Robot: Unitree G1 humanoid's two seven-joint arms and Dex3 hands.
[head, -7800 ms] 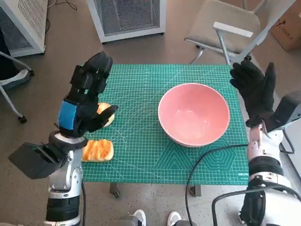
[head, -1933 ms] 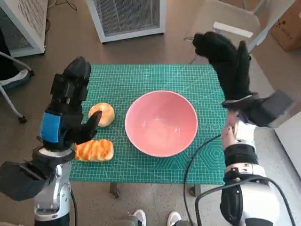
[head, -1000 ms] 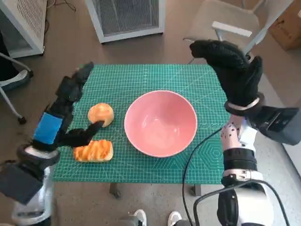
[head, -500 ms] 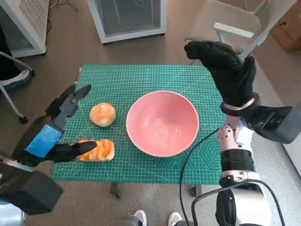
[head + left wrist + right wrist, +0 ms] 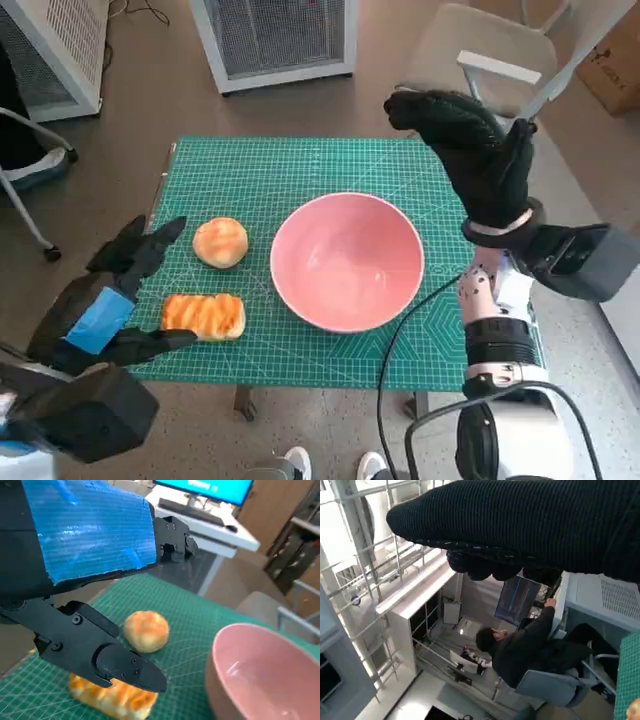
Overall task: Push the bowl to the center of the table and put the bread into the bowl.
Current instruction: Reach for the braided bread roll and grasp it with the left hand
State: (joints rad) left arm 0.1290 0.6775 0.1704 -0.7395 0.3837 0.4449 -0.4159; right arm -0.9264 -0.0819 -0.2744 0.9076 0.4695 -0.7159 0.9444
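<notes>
We see the pink bowl [image 5: 347, 260] standing near the middle of the green table [image 5: 300, 165]. It is upright and nothing lies in it. To its left lie 2 breads. The round bun [image 5: 220, 241] is just beside the bowl's rim but not touching it. The long bread [image 5: 204, 315] lies nearer to the front edge, a little apart from the bun.

Our left hand [image 5: 105, 300] is low at the left front corner of the table. Its fingers are spread wide and hold nothing. One finger [image 5: 150, 342] reaches toward the long bread, and in the left wrist view the finger [image 5: 100, 657] lies over part of this bread [image 5: 112, 700]; we cannot tell if it touches it. The bun [image 5: 146, 630] shows behind it, beside the bowl [image 5: 260, 675].

Our right hand [image 5: 470, 155] is raised above the far right part of the table, beyond the bowl. It holds nothing and its fingers curl forward loosely.

In the right wrist view a person [image 5: 535, 647] sits on a chair far behind.
</notes>
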